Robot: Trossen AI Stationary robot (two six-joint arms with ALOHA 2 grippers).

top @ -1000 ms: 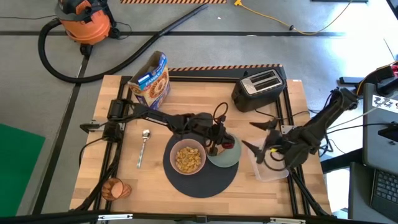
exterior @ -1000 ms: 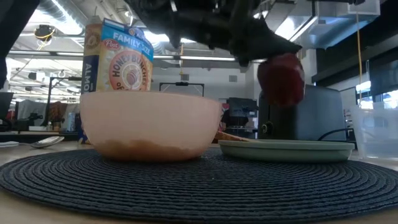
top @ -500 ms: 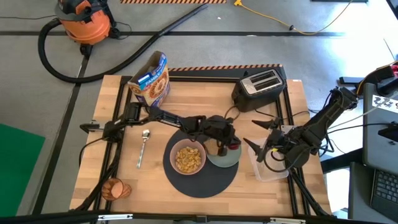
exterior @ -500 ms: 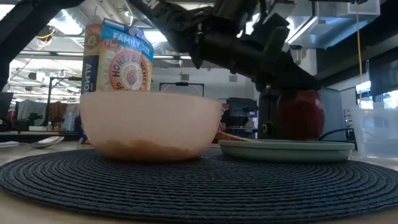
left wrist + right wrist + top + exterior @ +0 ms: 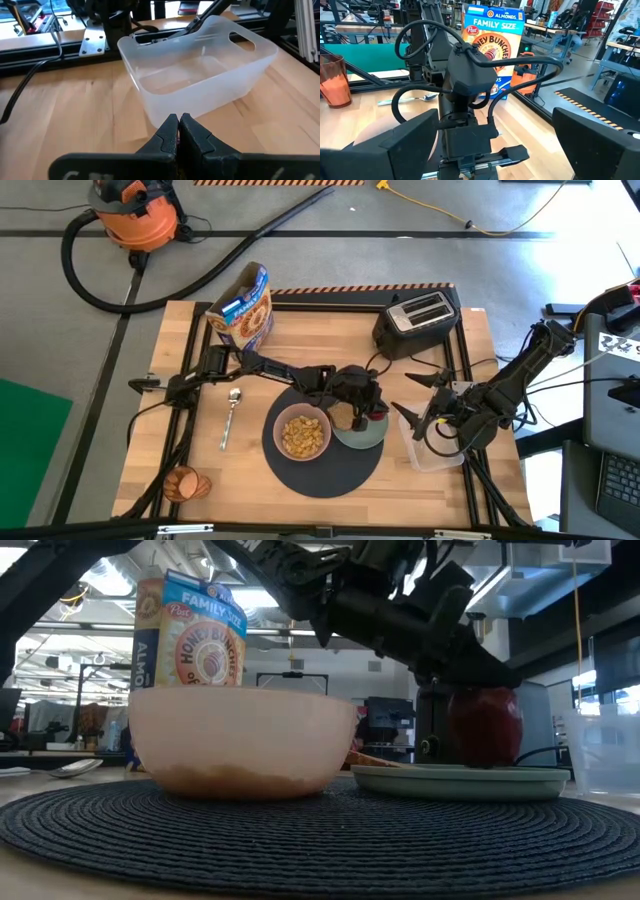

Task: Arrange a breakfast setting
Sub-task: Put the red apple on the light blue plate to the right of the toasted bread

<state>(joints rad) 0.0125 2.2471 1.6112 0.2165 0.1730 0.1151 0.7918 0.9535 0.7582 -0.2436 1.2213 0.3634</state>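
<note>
Red apple [image 5: 484, 727]: resting on pale green plate [image 5: 462, 781], beside pink bowl [image 5: 240, 743]. Left end effector [image 5: 365, 412]: directly above apple, clamped on it. Right end effector [image 5: 425, 402]: spread, idle, farther off.

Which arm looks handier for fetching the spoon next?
Probably the left. The metal spoon lies left of the mat, on the left arm's side; the right gripper waits at the table's far right, by the clear bin.
</note>
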